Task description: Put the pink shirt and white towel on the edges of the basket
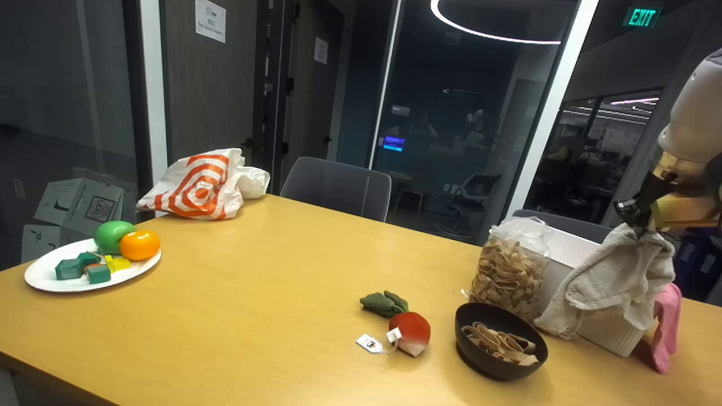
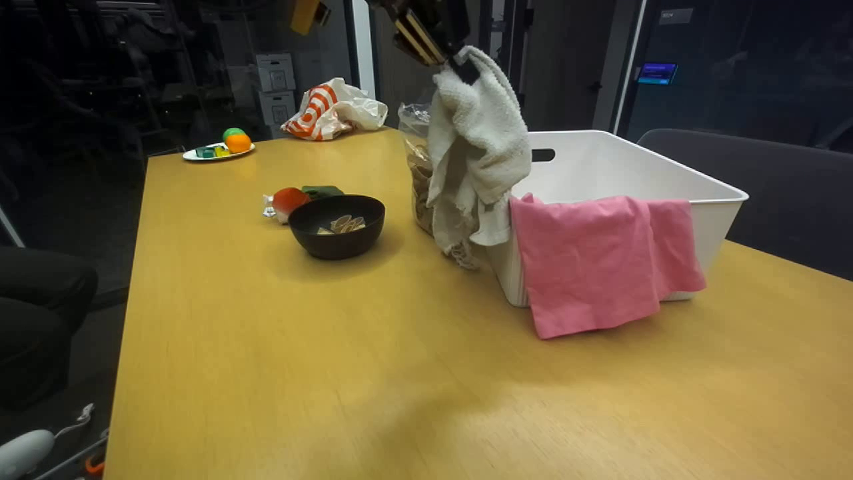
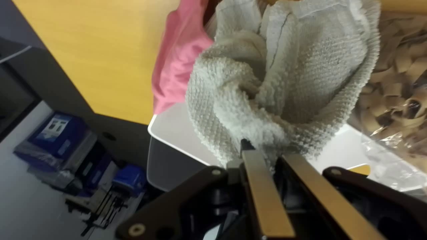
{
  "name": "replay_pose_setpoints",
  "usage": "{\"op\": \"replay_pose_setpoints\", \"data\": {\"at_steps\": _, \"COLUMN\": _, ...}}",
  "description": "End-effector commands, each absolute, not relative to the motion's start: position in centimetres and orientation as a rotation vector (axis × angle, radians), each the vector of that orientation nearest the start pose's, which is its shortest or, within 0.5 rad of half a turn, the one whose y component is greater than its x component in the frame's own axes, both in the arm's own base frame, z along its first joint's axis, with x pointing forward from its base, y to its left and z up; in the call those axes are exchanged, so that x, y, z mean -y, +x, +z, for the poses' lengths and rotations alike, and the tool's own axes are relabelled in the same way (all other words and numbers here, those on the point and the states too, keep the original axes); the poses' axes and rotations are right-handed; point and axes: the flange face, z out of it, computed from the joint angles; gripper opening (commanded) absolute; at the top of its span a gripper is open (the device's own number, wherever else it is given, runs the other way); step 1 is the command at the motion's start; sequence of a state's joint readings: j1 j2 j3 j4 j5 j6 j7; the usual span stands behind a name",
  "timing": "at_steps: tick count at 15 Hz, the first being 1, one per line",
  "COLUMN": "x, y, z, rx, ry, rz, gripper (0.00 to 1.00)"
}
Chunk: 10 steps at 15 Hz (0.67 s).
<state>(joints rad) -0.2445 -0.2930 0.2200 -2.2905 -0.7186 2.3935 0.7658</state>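
Dark glass walls (image 1: 451,73) stand beyond a yellow wooden tabletop (image 2: 300,373). Near its right edge, in an exterior view, sits a white basket (image 2: 620,160) with a pink shirt (image 2: 606,260) draped over the near rim. Pinched in the claw (image 3: 265,155), a white towel (image 2: 480,140) hangs beside the shirt, along the basket's adjoining side; whether it touches the rim cannot be told. Just beside the basket stands a clear bag (image 1: 510,262) of tan strips (image 1: 502,282). Near the tabletop's far-left corner rests a plate (image 2: 190,155).
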Motion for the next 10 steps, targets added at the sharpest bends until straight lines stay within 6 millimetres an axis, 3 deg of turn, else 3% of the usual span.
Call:
{"op": "replay_pose_setpoints", "data": {"at_steps": 1, "x": 2.1, "y": 52.7, "z": 51.2, "rx": -0.616, "ry": -3.448, "rz": -1.306, "gripper": 0.05}}
{"op": "replay_pose_setpoints", "data": {"at_steps": 4, "x": 3.0, "y": 54.3, "z": 49.9, "rx": -0.674, "ry": -3.49, "rz": -1.469, "gripper": 0.06}}
{"op": "replay_pose_setpoints", "data": {"at_steps": 6, "x": 3.6, "y": 55.1, "z": 48.1, "rx": -0.722, "ry": -3.51, "rz": -1.46, "gripper": 0.38}}
{"op": "replay_pose_setpoints", "data": {"at_steps": 10, "x": 4.6, "y": 56.2, "z": 43.8, "rx": -0.804, "ry": -3.514, "rz": -1.306, "gripper": 0.66}}
